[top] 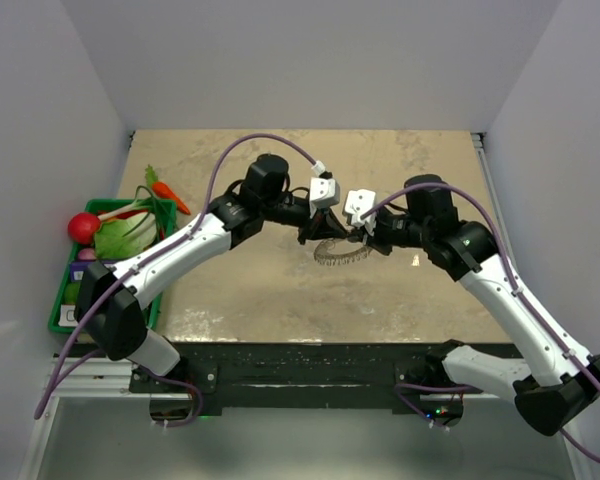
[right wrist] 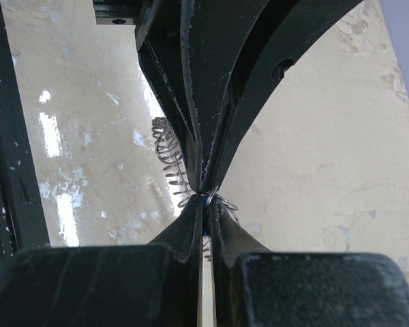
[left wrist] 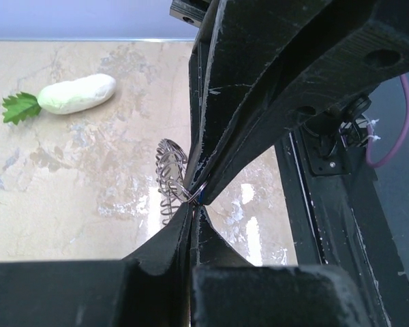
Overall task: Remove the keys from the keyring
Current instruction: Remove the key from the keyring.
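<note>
The keyring [top: 338, 255], a grey coiled wire loop, hangs well above the tabletop between my two grippers. My left gripper [top: 315, 233] comes in from the left and is shut on the thin wire ring [left wrist: 193, 193] at the loop's end. My right gripper [top: 358, 237] meets it tip to tip from the right. In the right wrist view the key's blue head [right wrist: 204, 199] shows as a sliver pinched between the right fingertips [right wrist: 193, 214]; its blade is hidden. The coil [right wrist: 168, 154] sags to the left of the shut tips, and in the left wrist view the coil [left wrist: 168, 170] also hangs left.
A green bin [top: 58, 303] with vegetables and a red ball [top: 83, 227] stands at the table's left edge, an orange carrot [top: 169, 193] beside it. A white radish [left wrist: 78, 93] with a green leaf lies on the beige table. Grey walls close in the sides.
</note>
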`<state>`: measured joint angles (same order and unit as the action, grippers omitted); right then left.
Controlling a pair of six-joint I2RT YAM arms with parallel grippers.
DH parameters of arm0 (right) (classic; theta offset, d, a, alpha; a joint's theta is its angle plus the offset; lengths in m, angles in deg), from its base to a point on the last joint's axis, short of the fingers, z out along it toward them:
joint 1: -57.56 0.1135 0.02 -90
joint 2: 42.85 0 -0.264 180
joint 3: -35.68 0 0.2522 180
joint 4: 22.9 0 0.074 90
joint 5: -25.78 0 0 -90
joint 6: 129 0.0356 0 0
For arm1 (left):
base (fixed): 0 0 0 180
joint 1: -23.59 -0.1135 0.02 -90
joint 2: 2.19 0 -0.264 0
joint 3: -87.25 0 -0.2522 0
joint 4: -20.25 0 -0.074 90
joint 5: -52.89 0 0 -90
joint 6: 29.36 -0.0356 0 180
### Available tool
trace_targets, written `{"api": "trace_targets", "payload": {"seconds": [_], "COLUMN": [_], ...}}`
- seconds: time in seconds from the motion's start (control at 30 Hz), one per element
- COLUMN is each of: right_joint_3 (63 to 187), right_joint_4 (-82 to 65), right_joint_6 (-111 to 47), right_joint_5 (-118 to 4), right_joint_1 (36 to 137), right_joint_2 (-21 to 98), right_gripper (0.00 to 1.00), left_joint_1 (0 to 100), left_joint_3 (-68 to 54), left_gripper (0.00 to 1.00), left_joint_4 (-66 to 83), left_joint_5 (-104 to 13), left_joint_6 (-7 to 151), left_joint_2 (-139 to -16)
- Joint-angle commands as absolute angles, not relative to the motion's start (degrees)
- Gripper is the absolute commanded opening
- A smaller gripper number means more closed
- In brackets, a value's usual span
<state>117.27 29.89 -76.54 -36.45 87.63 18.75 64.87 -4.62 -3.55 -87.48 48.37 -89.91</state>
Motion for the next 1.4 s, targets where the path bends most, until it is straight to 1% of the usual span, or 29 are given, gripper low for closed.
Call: {"api": "trace_targets", "payload": {"seconds": [0.0,0.13,0.43,0.47,0.5,0.53,0.57,0.63,0.67,0.77,0.87,0.93,0.97,1.13,1.23,1.33,1.37], "right_joint_3": [122.55,124.40,124.85,124.76,124.67,124.58,124.58,124.41,124.32,123.88,123.27,123.26,123.18,123.53,123.97,124.32,124.41], "right_joint_4": [26.81,29.71,31.12,31.03,30.94,30.94,30.94,30.94,30.94,30.94,31.03,30.94,30.85,30.68,30.68,31.03,31.12], "right_joint_6": [-79.87,-81.19,-79.88,-79.61,-79.61,-79.52,-79.26,-79.17,-79.08,-78.91,-78.56,-78.03,-77.85,-77.06,-76.80,-76.71,-76.71], "right_joint_5": [-47.15,-50.76,-48.66,-48.66,-48.66,-48.31,-47.70,-47.17,-46.99,-46.38,-45.06,-44.44,-44.27,-42.69,-42.33,-42.07,-41.90], "right_joint_1": [86.74,86.66,86.66,86.74,86.66,86.74,86.66,86.74,86.66,86.74,86.74,86.83,86.74,86.74,86.74,86.83,86.74], "right_joint_2": [18.67,19.02,19.55,19.64,19.55,19.46,19.46,19.55,19.46,19.64,19.46,19.64,19.55,19.37,19.02,18.67,18.23], "right_gripper": [0.00,0.00,0.00,0.00,0.00,0.00,0.00,0.00,0.00,0.00,0.00,0.00,0.00,0.00,0.00,0.00,0.00], "left_joint_1": [66.57,66.57,66.48,66.57,66.57,66.57,66.57,66.57,66.57,66.57,66.57,66.57,66.66,68.67,70.61,72.10,72.28], "left_joint_3": [-3.76,-3.76,-3.41,-3.32,-2.97,-2.79,-2.62,-2.00,-1.65,-0.51,0.72,1.69,2.13,1.96,1.43,1.16,1.25], "left_gripper": [0.00,0.00,0.00,0.02,0.20,0.27,0.39,0.48,0.55,0.65,0.73,0.75,0.79,0.82,0.81,0.76,0.69], "left_joint_4": [-5.20,-5.46,-4.06,-3.97,-3.71,-3.79,-3.70,-3.88,-3.97,-4.23,-4.40,-5.02,-5.20,-5.99,-6.86,-7.92,-8.27], "left_joint_5": [-93.38,-88.63,-83.70,-82.39,-81.59,-80.80,-79.31,-78.25,-77.98,-77.63,-76.32,-75.96,-76.05,-75.08,-72.81,-71.31,-70.69], "left_joint_6": [48.51,48.51,51.06,51.24,51.32,51.33,51.33,51.06,50.97,50.62,50.10,49.48,49.31,48.07,46.67,45.09,45.00], "left_joint_2": [-86.39,-85.95,-86.74,-86.74,-86.74,-86.65,-86.65,-86.56,-86.65,-87.26,-87.88,-88.41,-88.84,-90.34,-91.31,-92.10,-92.36]}}
